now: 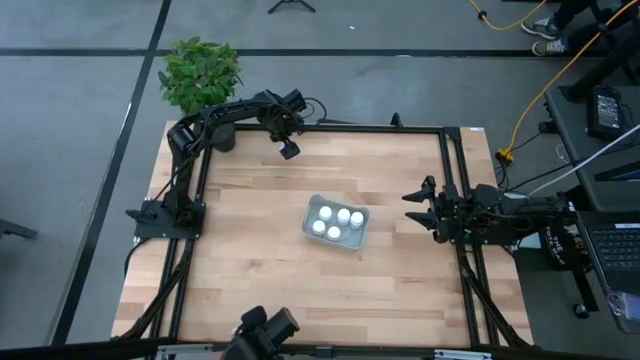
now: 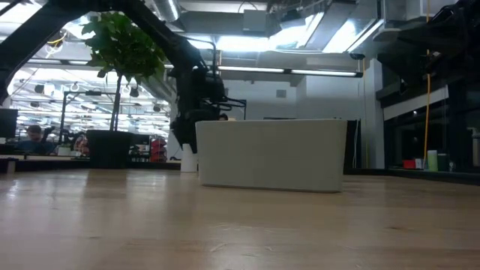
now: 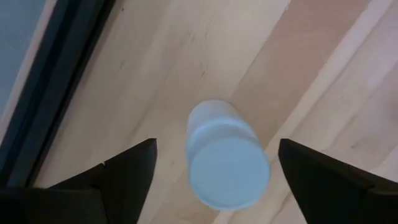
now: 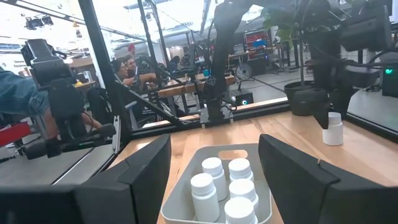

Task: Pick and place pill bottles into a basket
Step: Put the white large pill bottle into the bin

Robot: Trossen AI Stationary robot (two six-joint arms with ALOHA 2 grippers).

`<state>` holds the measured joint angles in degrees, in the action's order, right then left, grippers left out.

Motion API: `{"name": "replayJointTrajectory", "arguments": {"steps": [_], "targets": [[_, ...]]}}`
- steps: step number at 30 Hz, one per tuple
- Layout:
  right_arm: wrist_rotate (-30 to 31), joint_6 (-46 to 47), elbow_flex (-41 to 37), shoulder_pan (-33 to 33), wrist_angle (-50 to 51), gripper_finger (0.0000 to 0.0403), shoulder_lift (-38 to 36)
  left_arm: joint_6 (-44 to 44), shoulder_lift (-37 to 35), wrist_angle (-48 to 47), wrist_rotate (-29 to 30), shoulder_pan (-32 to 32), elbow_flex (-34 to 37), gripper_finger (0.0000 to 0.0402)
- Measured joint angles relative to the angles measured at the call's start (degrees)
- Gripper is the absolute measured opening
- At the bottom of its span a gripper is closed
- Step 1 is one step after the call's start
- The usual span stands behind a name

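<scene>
Left end effector [image 1: 289, 150]: pointing down at worktop's [image 1: 250, 260] eleven o'clock, fingers spread astride an upright pill bottle [image 3: 224, 158].
Right end effector [image 1: 415, 206]: three o'clock, level, spread, empty.

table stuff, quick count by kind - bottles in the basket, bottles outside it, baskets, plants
pill bottles in the basket: 5, standing upright
pill bottles outside the basket: 1, standing on the table between the open fingers of the left gripper
baskets: 1
potted plants: 1, at the table's far left corner
total: 8
</scene>
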<state>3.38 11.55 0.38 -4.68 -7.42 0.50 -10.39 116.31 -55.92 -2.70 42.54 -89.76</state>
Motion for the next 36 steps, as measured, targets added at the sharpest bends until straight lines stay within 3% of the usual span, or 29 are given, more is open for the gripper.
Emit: {"name": "replayJointTrajectory", "arguments": {"steps": [4,11,17,23,29,36], "targets": [[-0.01,-0.01,0.00,0.01,0.00,0.0245,0.00,-0.01,0.00,0.72,0.00,0.11,0.00,0.0283],[0.00,0.00,0.00,-0.01,0.00,0.0245,0.01,0.42,-0.13,-0.08,0.15,-0.03,-0.11,0.0151],[0.00,0.00,0.00,0.01,0.00,0.0245,-0.01,3.24,-1.09,-2.25,-3.76,-1.06,0.07,0.0151],[-0.02,-0.02,0.00,-0.01,0.02,0.0245,0.01,6.09,-7.11,-2.20,-8.67,-5.11,0.00,0.0151],[0.00,0.00,0.00,0.01,0.00,0.0245,0.01,7.73,-14.22,-2.71,-9.05,-13.44,-2.42,0.0151],[-0.02,-0.02,0.00,-0.01,0.02,0.0245,0.00,9.75,-15.87,-2.76,-9.06,-25.39,-10.50,0.0151]]}}
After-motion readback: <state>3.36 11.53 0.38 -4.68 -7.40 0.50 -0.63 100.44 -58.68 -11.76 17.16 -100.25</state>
